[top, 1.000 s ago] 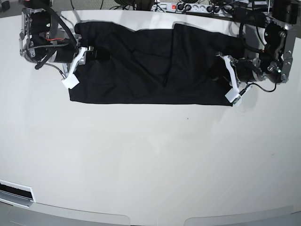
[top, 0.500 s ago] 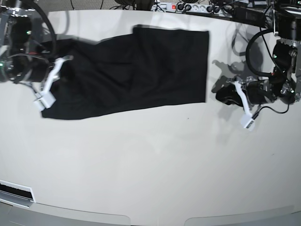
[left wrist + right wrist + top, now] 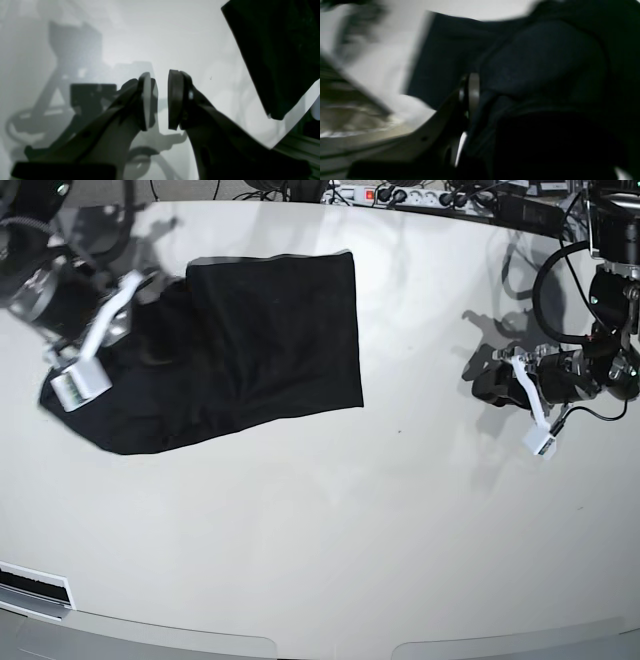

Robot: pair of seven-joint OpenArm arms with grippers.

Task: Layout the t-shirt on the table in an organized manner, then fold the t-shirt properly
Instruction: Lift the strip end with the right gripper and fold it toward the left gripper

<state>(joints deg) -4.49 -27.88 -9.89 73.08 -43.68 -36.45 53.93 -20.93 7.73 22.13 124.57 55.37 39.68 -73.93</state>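
Right claw [image 3: 95, 345] pinches the t-shirt [image 3: 270, 340] edge — lifting it above the tabletop [image 3: 330, 530]; left claw [image 3: 158, 100], narrowly parted, holds nothing.

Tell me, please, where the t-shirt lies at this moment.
In the base view, the t-shirt lies on the table at upper left, gripped by the right gripper.

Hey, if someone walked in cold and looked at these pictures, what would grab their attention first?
The black t-shirt, bunched and skewed at the far left of the glossy white table in the base view. The right claw is shut on the t-shirt's left end, the fabric filling its wrist view. Across the table, the left claw hangs slightly open and empty over bare tabletop.
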